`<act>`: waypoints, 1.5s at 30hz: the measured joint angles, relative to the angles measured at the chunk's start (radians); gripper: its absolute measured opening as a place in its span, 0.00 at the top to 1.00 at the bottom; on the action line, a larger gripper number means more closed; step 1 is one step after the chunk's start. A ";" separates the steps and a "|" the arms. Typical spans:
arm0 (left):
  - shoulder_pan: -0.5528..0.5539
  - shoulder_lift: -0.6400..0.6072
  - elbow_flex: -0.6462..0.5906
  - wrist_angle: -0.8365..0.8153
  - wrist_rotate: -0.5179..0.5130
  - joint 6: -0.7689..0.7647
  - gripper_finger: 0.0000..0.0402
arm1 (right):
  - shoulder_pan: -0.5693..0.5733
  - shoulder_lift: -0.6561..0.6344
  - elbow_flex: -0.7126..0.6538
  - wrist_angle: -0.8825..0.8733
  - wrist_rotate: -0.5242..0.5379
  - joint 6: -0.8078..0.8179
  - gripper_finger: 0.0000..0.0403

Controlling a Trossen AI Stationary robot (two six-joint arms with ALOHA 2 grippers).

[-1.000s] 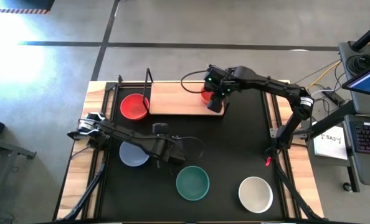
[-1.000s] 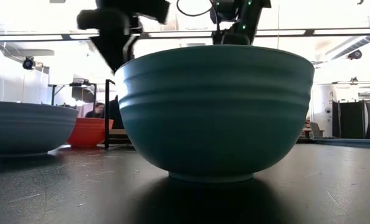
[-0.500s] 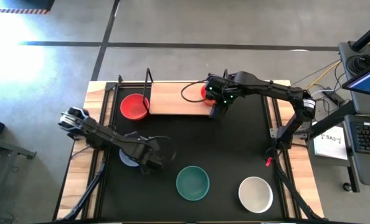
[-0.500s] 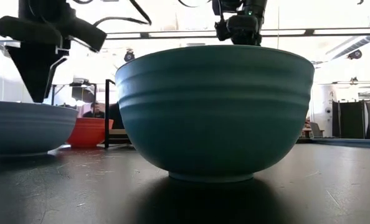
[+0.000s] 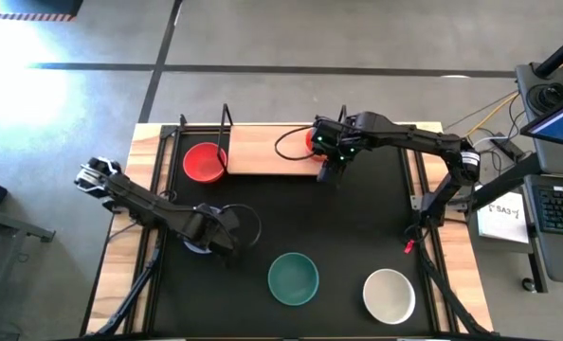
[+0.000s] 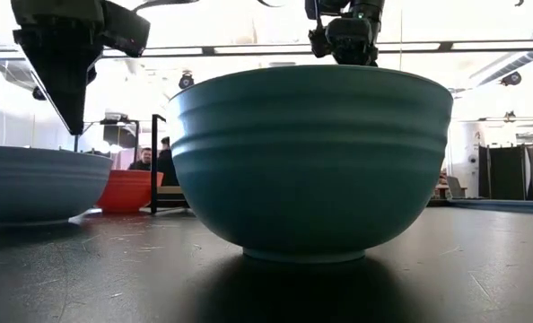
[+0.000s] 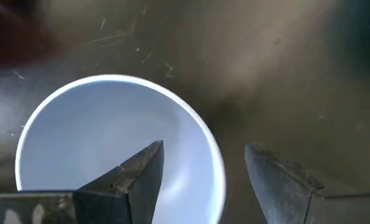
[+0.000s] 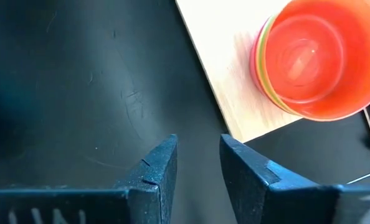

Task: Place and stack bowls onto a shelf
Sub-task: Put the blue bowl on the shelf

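shelf (image 5: 263, 150): at mat's (image 5: 357, 237) far edge | red bowl (image 5: 204, 162): on mat, left of shelf | orange-red bowl (image 8: 313, 62): topping stack, shelf's right end | left gripper (image 7: 203, 180): released, straddling pale blue-grey bowl (image 7: 110, 143) rim | right gripper (image 8: 197, 168): fingers parted, empty, beside shelf's right end | teal bowl (image 5: 292, 278), white bowl (image 5: 389, 295): on mat, well apart from shelf

Teal bowl (image 6: 310, 161) smooth, ridged plastic, slight sheen; shelf (image 5: 267, 150) pale bare wood; mat (image 6: 266, 278) matt black, scratched.
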 joint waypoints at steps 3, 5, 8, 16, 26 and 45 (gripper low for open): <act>0.000 0.029 -0.016 0.008 -0.009 -0.011 0.48 | 0.012 0.000 0.000 -0.005 -0.001 0.004 0.73; 0.000 0.046 -0.028 0.025 -0.010 -0.016 0.48 | 0.025 0.000 0.000 -0.007 -0.002 0.004 0.73; 0.000 0.069 -0.053 0.021 -0.019 -0.031 0.48 | 0.051 0.000 0.000 -0.008 -0.002 0.004 0.73; 0.000 0.148 -0.064 0.047 -0.059 0.017 0.56 | 0.134 0.000 0.000 -0.008 -0.004 0.012 0.73; 0.003 0.199 -0.064 0.064 0.015 0.122 0.96 | 0.194 0.000 0.000 -0.027 -0.001 0.022 0.73; 0.014 0.157 0.215 0.154 -0.089 0.561 1.00 | 0.193 0.000 0.000 -0.070 0.002 0.005 0.73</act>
